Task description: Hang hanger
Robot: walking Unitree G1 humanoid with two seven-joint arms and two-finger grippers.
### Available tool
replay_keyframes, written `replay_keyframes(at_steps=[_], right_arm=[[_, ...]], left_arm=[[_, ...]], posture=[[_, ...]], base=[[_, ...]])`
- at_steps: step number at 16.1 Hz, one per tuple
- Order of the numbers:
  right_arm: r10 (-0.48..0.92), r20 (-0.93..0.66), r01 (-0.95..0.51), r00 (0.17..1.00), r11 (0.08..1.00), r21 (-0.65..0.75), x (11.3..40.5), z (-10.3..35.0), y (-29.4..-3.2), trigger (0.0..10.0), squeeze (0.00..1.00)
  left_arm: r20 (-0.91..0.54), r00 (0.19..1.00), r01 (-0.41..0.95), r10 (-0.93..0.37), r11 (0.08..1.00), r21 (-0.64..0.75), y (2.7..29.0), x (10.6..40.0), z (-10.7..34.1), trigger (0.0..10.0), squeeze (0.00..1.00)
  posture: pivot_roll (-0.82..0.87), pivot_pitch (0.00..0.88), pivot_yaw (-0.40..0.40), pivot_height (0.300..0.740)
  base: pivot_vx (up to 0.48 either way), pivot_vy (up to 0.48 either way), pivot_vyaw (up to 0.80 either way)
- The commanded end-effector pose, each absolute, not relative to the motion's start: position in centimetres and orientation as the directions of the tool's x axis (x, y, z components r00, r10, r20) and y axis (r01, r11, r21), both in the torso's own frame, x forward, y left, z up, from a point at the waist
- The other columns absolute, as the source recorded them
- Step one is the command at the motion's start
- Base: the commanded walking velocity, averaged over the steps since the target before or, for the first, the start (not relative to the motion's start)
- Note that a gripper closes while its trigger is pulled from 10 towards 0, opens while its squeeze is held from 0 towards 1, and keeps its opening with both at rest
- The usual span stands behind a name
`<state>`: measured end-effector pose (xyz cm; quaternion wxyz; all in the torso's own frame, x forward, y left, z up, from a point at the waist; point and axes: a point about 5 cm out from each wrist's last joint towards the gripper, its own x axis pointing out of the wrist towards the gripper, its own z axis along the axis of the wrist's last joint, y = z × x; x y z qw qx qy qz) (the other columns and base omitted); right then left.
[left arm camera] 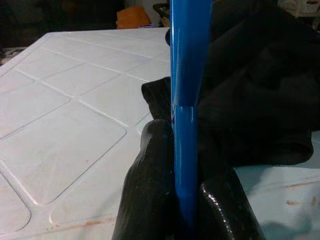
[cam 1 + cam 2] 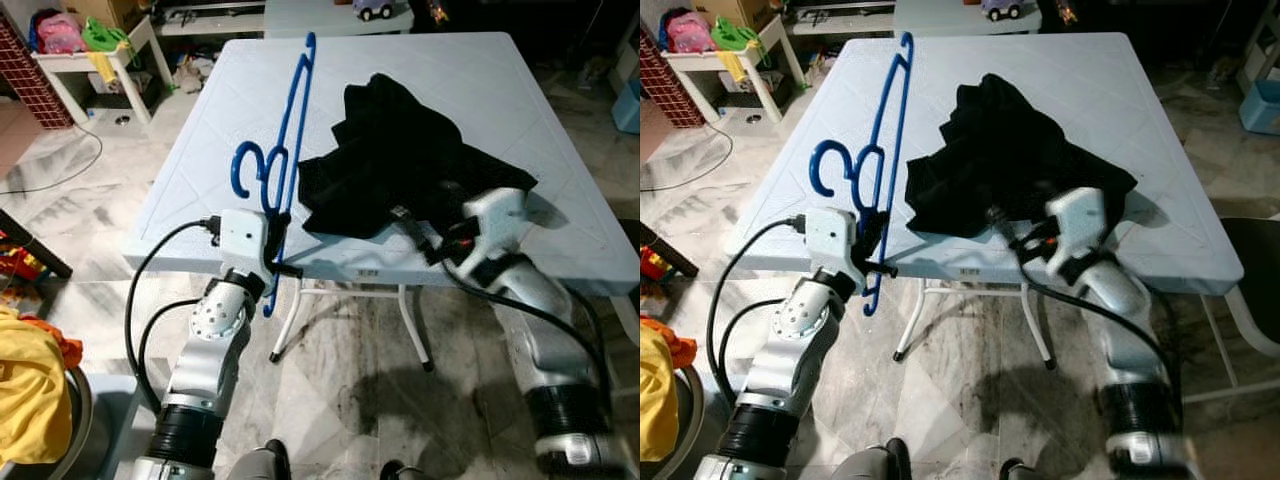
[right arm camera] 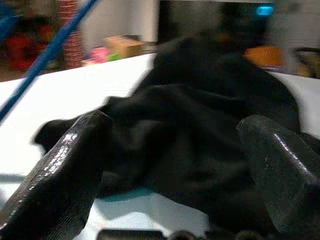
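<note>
At the near edge of the pale blue plastic table (image 2: 520, 90), the left gripper (image 2: 277, 245) pinches a blue plastic hanger (image 2: 283, 150) near its hook, held upright. The right gripper (image 3: 172, 170) has fingers spread around the near edge of the crumpled black garment (image 2: 400, 160) mid-table

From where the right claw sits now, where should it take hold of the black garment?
Take the black garment at its rumpled near edge, coming in low from the table's front side. The open right claw already faces raised folds there, thick enough to pinch. The left claw is shut on the blue hanger, beside the cloth.
</note>
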<state>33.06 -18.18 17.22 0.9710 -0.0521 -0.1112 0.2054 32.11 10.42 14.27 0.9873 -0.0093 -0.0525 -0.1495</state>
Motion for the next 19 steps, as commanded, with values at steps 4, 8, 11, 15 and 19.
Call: replay_keyframes(at_steps=[4, 8, 11, 15, 19], right_arm=[[0.063, 0.23, -0.048, 0.971, 0.996, -0.07, 30.5, 15.8, -21.8, 10.0, 0.0], [0.027, 0.188, -0.01, 0.982, 0.996, -0.087, 29.1, 14.7, -20.7, 10.0, 0.0], [0.049, 0.174, -0.042, 0.984, 0.998, -0.046, 28.3, 14.0, -19.3, 10.0, 0.0], [0.029, 0.135, -0.031, 0.99, 0.999, 0.013, 28.2, 13.1, -18.2, 10.0, 0.0], [0.047, 0.115, -0.049, 0.992, 0.999, 0.021, 28.9, 12.9, -17.8, 10.0, 0.0]], left_arm=[[0.08, 0.963, 0.262, -0.259, 0.965, -0.028, 12.1, 31.5, 12.9, 10.0, 0.0], [0.023, 0.975, 0.223, -0.223, 0.975, -0.002, 13.6, 31.0, 11.3, 10.0, 0.0], [0.0, 0.967, 0.254, -0.254, 0.967, 0.008, 13.3, 30.9, 10.6, 10.0, 0.0], [-0.008, 0.96, 0.281, -0.281, 0.96, 0.003, 12.2, 31.1, 10.0, 10.0, 0.0], [-0.026, 0.96, 0.277, -0.277, 0.961, -0.016, 11.8, 31.4, 9.3, 10.0, 0.0]], posture=[[-0.07, 0.073, 0.054, 0.74], [-0.1, 0.057, 0.054, 0.74], [-0.1, 0.036, 0.054, 0.74], [-0.1, 0.0, 0.041, 0.74], [-0.09, 0.0, 0.017, 0.74]], base=[[0.0, 0.0, 0.0], [0.0, 0.0, 0.0], [0.0, 0.0, 0.0], [0.0, 0.0, 0.0], [0.0, 0.0, -0.52]])
